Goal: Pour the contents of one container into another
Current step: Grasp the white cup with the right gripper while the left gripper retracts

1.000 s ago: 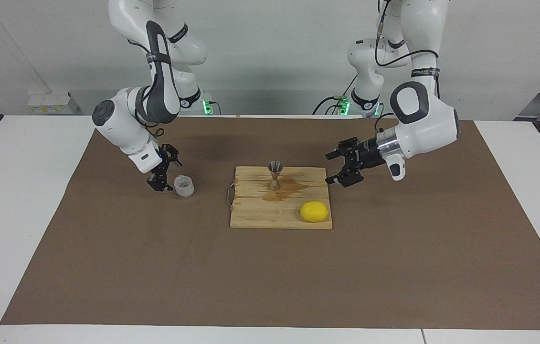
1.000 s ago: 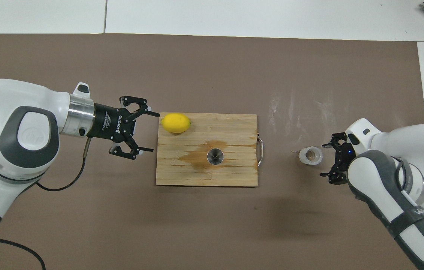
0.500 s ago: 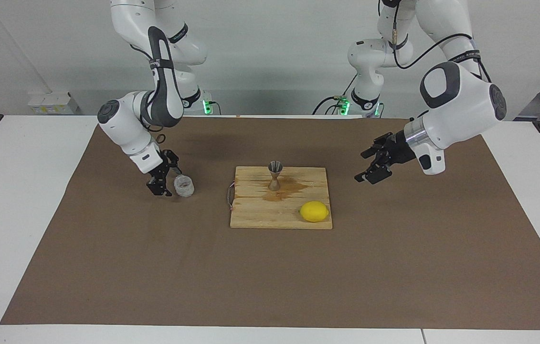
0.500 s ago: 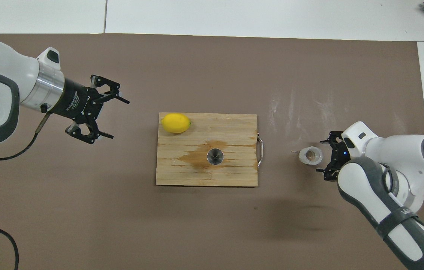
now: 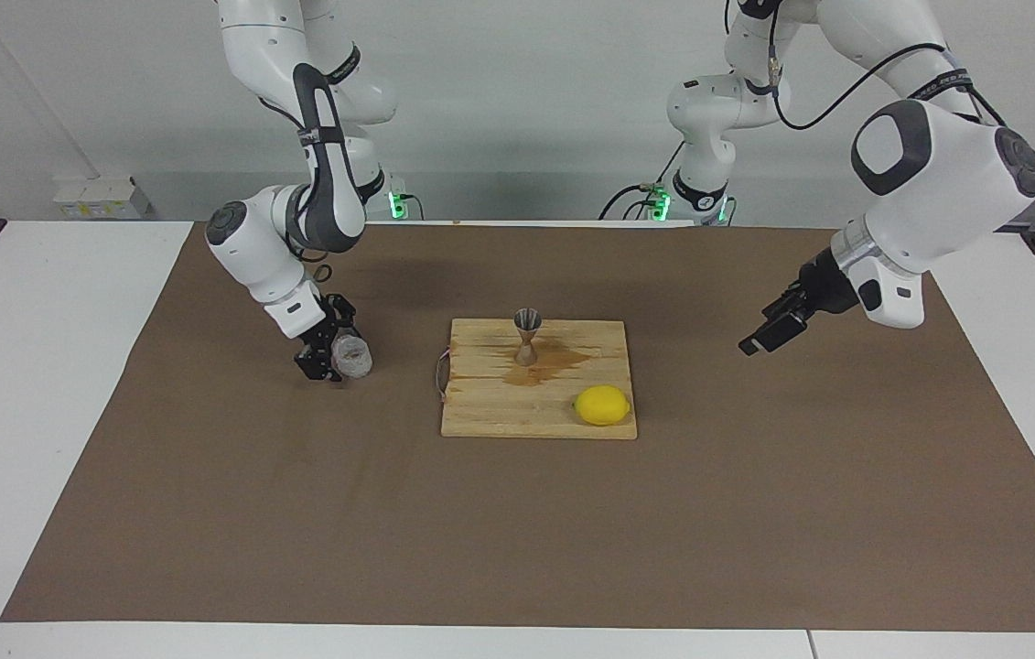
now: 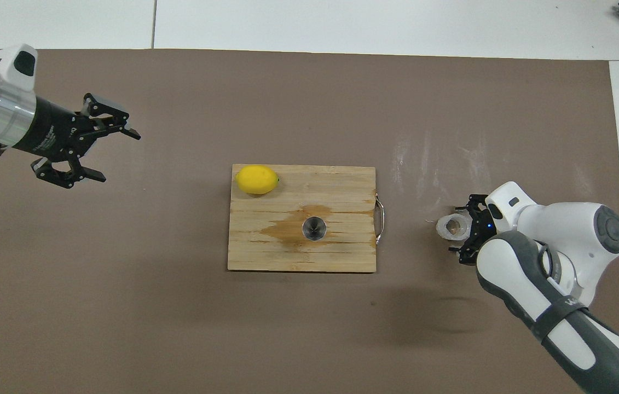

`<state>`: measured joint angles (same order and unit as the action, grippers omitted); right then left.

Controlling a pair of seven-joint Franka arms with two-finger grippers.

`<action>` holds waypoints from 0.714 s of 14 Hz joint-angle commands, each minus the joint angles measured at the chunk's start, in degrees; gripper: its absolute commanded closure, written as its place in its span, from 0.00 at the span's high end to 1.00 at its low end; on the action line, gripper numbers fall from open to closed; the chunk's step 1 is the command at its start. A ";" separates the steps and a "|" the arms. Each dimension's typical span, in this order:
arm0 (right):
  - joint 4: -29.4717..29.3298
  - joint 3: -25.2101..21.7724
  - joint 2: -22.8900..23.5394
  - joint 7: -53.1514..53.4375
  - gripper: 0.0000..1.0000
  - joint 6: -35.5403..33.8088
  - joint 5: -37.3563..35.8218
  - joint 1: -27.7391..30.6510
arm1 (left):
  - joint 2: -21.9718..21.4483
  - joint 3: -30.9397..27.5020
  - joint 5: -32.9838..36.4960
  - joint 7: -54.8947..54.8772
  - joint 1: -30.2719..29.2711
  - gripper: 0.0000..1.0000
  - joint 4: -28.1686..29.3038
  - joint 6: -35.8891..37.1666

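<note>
The right claw (image 5: 327, 359) has closed in on the glass cup (image 5: 353, 356), its wide fingers now flanking the upright cup on the surface, while the open left claw (image 5: 760, 340) has drawn away from the jigger (image 5: 527, 335).

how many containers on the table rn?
2. The glass cup stands on the brown mat toward the right arm's end, with the right claw at it. The metal jigger stands upright on the wooden board. None looks hidden.

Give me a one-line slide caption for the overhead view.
Open right gripper at the glass cup; jigger upright on the cutting board.
</note>
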<state>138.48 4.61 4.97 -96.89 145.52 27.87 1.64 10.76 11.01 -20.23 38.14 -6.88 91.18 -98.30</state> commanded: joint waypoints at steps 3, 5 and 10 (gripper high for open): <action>1.53 0.14 0.04 -2.07 1.00 3.20 3.51 -1.64 | -1.00 0.32 10.00 -15.71 -1.38 1.00 -0.65 3.12; 1.53 0.14 0.04 -2.78 1.00 2.76 3.51 -0.94 | -1.26 0.50 14.06 -22.64 -0.94 1.00 -0.56 3.29; 1.53 0.14 -0.14 -3.13 1.00 1.53 3.51 -0.58 | -3.29 0.59 18.89 -26.28 0.55 1.00 -0.12 3.56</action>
<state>139.44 4.41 5.29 -97.36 147.49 29.58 0.44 8.57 12.06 -4.46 12.82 -8.08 90.94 -95.88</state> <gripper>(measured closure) 0.000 0.000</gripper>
